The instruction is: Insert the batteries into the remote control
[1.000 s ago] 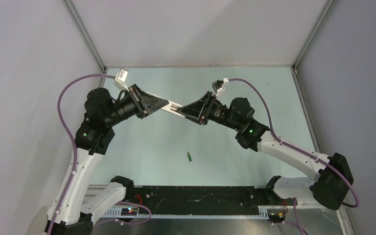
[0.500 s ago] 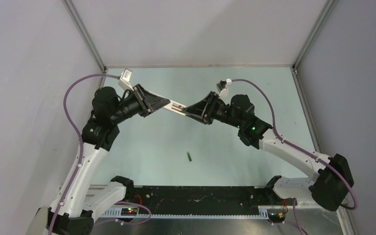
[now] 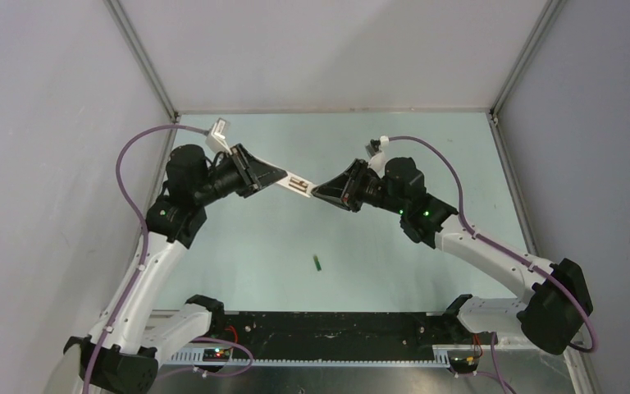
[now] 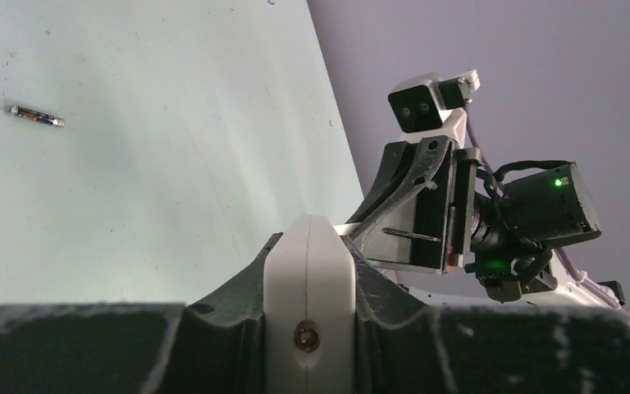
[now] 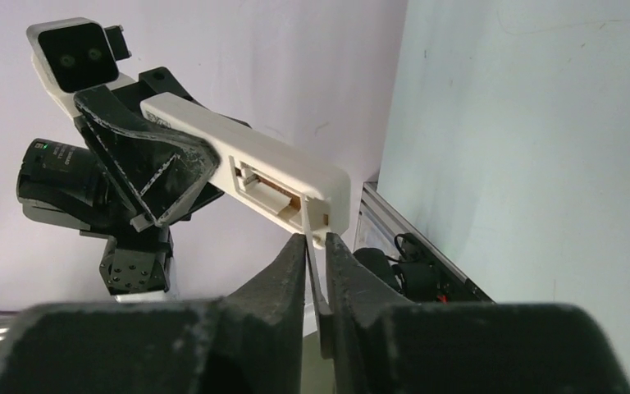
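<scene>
From above, the left gripper [image 3: 279, 174] holds the remote [image 3: 299, 184] up in the air, clamped tight on one end. The right gripper [image 3: 320, 192] meets the other end. One green battery [image 3: 317, 263] lies on the table [image 3: 238, 238], well apart (we see no other battery). The table is flat and pale green, with plain grey walls [image 3: 320, 49] around it.

From the left wrist, the remote sits snug in our grip. We should hold it steady.

From the right wrist, the bay [image 5: 267, 185] is open, with no battery in it. Our right fingers [image 5: 283, 263] are nearly together just under the remote's end; we cannot tell if they pinch anything. We should go slow and not push the remote crooked.
</scene>
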You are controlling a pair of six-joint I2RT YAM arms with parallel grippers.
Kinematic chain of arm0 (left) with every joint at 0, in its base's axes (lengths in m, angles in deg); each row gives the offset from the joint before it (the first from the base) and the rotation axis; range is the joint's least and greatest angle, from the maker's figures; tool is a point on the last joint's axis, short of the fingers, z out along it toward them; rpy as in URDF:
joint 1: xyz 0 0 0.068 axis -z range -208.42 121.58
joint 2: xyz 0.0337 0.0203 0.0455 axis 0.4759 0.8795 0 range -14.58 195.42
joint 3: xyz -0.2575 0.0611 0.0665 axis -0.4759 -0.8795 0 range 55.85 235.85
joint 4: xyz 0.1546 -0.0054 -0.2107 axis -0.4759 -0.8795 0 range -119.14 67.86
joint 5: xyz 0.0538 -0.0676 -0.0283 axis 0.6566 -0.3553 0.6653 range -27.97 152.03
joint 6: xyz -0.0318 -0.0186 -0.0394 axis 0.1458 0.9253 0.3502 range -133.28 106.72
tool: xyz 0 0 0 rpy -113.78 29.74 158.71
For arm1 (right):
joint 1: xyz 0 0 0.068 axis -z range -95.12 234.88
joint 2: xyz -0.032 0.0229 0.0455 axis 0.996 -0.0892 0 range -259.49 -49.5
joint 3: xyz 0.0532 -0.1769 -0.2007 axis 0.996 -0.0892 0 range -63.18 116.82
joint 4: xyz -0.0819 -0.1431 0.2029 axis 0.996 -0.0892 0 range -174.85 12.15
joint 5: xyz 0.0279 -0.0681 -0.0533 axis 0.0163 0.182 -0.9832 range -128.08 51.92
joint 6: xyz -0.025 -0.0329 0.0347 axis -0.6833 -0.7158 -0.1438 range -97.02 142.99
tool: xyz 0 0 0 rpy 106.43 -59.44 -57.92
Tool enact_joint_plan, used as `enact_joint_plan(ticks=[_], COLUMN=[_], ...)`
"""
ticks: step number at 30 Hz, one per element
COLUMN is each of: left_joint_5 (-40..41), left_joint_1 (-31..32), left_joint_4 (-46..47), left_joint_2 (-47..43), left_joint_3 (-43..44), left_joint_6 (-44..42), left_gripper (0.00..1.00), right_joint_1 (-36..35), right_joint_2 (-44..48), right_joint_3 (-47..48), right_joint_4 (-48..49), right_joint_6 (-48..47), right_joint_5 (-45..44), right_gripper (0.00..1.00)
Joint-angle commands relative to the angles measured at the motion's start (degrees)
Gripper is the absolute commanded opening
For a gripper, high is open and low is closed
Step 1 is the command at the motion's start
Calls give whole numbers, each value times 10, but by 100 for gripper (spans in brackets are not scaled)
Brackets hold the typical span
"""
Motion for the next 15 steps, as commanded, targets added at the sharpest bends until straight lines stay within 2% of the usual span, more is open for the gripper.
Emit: enact_joint_plan(ticks=[1, 3, 10, 12, 15], left_joint_5=[7, 8, 11, 17, 20], left_joint_1=[-1, -2, -1, -1, -1], left_joint_4=[24, 23, 22, 22, 22], left_joint_2=[-2, -3, -4, -10, -19], left_joint_3=[-3, -7, -28, -41, -69], left_joint_6=[-21, -22, -30, -33, -37], left_gripper=[0, 0, 0, 0, 0], right_joint_1=[6, 7, 21, 42, 68], right_joint_2=[3, 2, 16, 28, 44], right_joint_3=[4, 4, 4, 4, 4], right_joint_4=[3, 13, 61, 52, -14], right_joint_6=[-7, -6, -1, -8, -33], right_joint_5=[14, 18, 20, 16, 4], right_gripper=[12, 9, 7, 8, 8])
